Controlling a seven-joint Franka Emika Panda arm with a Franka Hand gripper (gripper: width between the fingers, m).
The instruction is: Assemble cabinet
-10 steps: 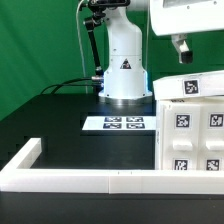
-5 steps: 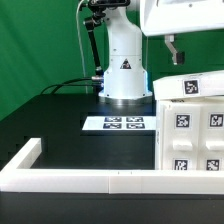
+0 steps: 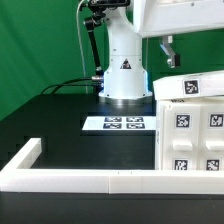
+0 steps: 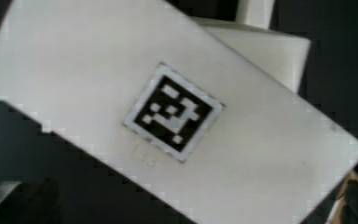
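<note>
Low white border wall (image 3: 70, 180) edges the black surface (image 3: 60, 120) nearest. Behind it, at the exterior view's right, the cabinet (image 3: 196, 104) — a matte white box with square black-and-white tags — stands beside the flat marker board (image 3: 115, 124). Above it the gripper (image 3: 168, 58) has drifted toward the exterior view's left over the last second, jaws wide, nothing held — likely lining up on the tagged top face, grasp not begun.

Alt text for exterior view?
White tagged cabinet shell sits on the black table at the exterior view's right, with the gripper hanging open above it. The marker board lies before the robot base; a white border wall edges the front.
</note>
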